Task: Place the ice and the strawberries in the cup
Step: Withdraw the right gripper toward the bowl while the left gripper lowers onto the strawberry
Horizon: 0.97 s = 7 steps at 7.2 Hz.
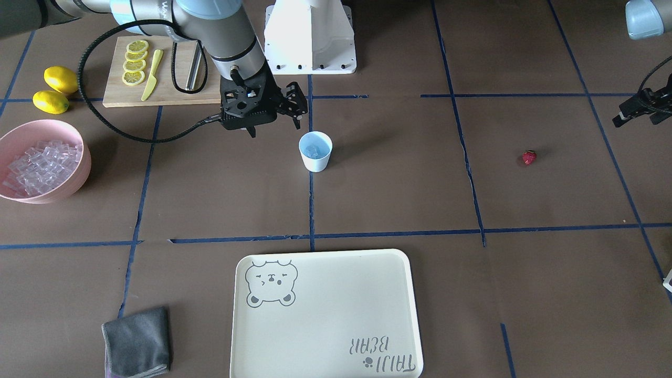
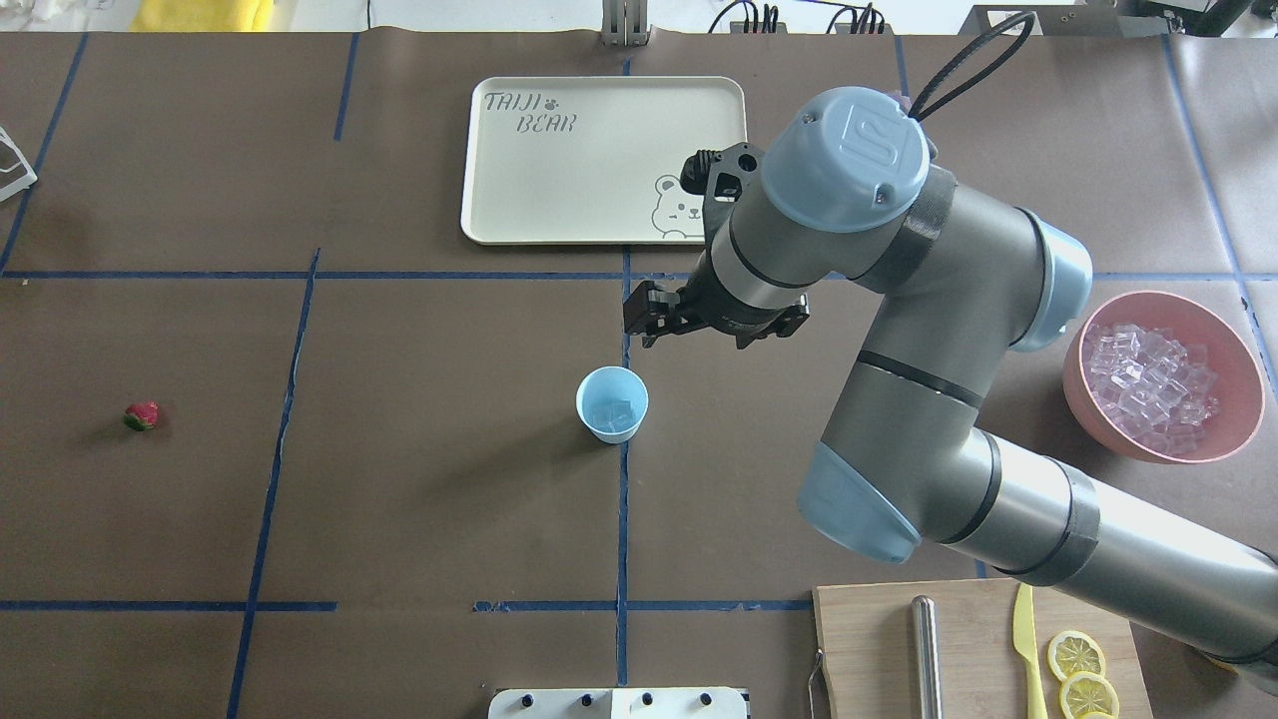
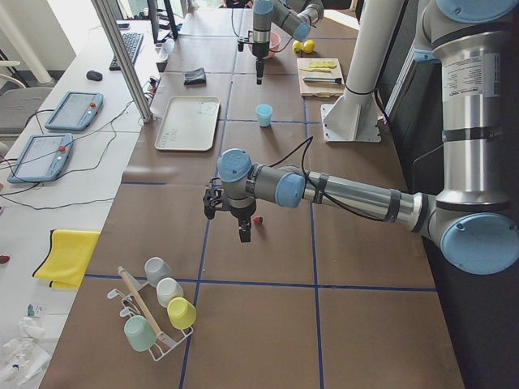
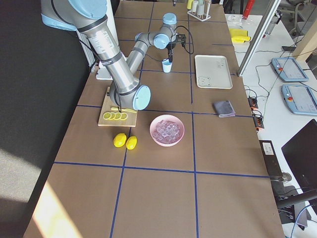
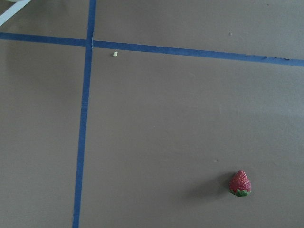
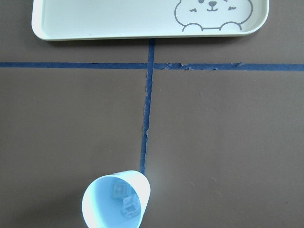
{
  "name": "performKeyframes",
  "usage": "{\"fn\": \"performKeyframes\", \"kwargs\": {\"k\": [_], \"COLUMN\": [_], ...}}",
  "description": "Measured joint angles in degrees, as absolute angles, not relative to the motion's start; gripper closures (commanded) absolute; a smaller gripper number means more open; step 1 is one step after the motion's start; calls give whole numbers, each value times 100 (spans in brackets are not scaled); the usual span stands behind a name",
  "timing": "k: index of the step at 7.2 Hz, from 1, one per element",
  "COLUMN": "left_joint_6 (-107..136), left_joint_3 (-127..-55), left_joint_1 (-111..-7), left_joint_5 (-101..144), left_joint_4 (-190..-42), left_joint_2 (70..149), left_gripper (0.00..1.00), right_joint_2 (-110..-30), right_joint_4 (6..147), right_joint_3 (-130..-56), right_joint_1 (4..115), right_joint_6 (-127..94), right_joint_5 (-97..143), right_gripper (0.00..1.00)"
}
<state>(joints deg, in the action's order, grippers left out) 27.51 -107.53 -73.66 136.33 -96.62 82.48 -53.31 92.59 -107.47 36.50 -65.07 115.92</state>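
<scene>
The strawberry (image 1: 529, 157) lies alone on the worktop (image 1: 394, 199), on the robot's left half and well apart from the cup (image 1: 315, 151). The left gripper (image 1: 641, 113) is much the nearer of the two. It hangs above the worktop, outboard of the fruit. Its jaws look parted with nothing between them.

In the left wrist view the strawberry sits low and right of centre, so you are not over it yet. My read is that the coming move is a sideways shift toward the cup side, then a descent. The fruit's long axis runs top to bottom in that view, with the tip up and the green cap down. You would likely do best to close across the narrow width, not tip to cap. It is small and rounded, so it may roll or slip out if pinched off-centre.

The right gripper (image 1: 297, 118) hovers raised near the cup but not squarely over it, since the cup sits at the bottom edge of the right wrist view. I see nothing held, and the jaws stand fully open. The cup stands upright on a blue tape line (image 6: 147, 109), with a few cubes of ice (image 6: 124, 198) at the bottom. More cubes fill the pink bowl (image 1: 86, 163), well off on the robot's right. The strawberry step is not yet begun.
</scene>
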Motion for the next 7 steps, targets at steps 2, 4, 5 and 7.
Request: {"fn": "performKeyframes", "kwargs": {"k": [2, 4, 5, 7], "left_joint_6": [3744, 4660, 5001, 5412], "left_joint_3": [-10745, -10654, -10558, -10295], "left_joint_1": [-6554, -5717, -5339, -4917], "left_joint_5": [13097, 12449, 12122, 11801], "left_joint_4": [-10507, -11161, -11395, -11771], "left_joint_2": [8160, 8163, 8191, 8282], "left_gripper": [0, 0, 0, 2], "right_joint_2": [-5850, -6427, -6666, -7047], "right_joint_4": [9313, 9361, 9367, 9369], "right_joint_3": [-11109, -11414, -11498, -11579], "right_joint_1": [4157, 4604, 4784, 5175], "right_joint_6": [-5845, -4975, -4605, -3980], "right_joint_5": [11949, 12243, 12317, 12580], "right_gripper": [0, 0, 0, 0]}}
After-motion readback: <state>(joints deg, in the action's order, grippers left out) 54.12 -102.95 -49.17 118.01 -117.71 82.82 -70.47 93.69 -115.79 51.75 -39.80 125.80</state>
